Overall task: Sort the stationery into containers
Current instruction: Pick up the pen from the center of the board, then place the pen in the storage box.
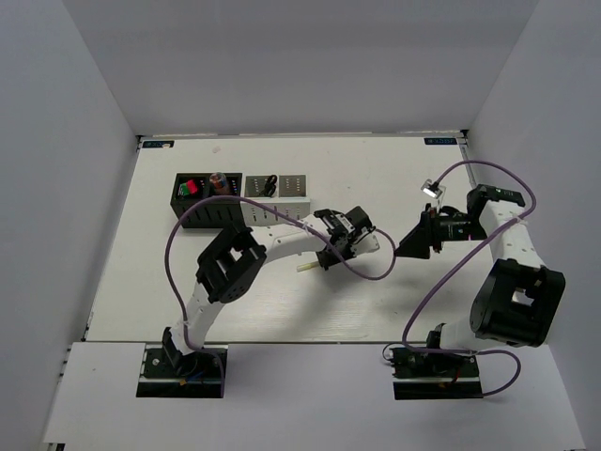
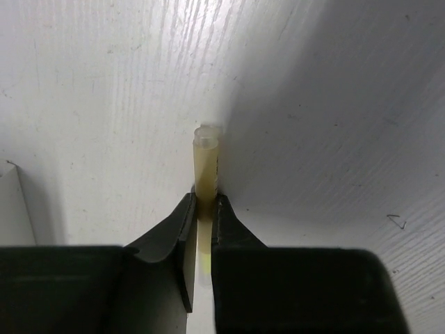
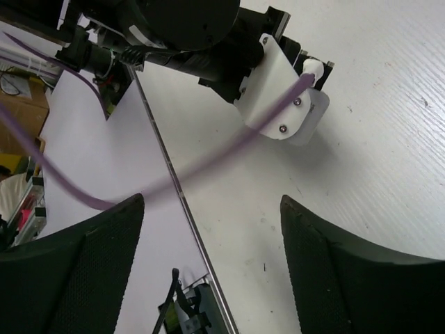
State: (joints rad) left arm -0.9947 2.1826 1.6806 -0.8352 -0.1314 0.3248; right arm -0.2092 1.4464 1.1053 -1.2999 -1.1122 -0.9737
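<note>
My left gripper (image 1: 324, 258) is shut on a thin pale yellow pencil (image 2: 206, 163); its blunt end sticks out past the fingertips, just over the white table. In the top view the pencil's end (image 1: 305, 267) points left, in front of the containers. The containers (image 1: 239, 195) are a joined row of two black and two white holders at the back left. The left black one holds markers with red and green caps (image 1: 191, 187); the one beside it holds an orange-capped marker (image 1: 218, 178). Black-handled scissors (image 1: 266, 184) stand in a white one. My right gripper (image 1: 410, 246) is open and empty, its jaws (image 3: 212, 229) wide apart.
Purple cables loop from both arms over the table (image 1: 376, 310); one crosses the right wrist view (image 3: 208, 163). The left arm's wrist and white bracket (image 3: 285, 90) fill the top of that view. The table's near edge (image 3: 184, 209) runs slantwise across the right wrist view.
</note>
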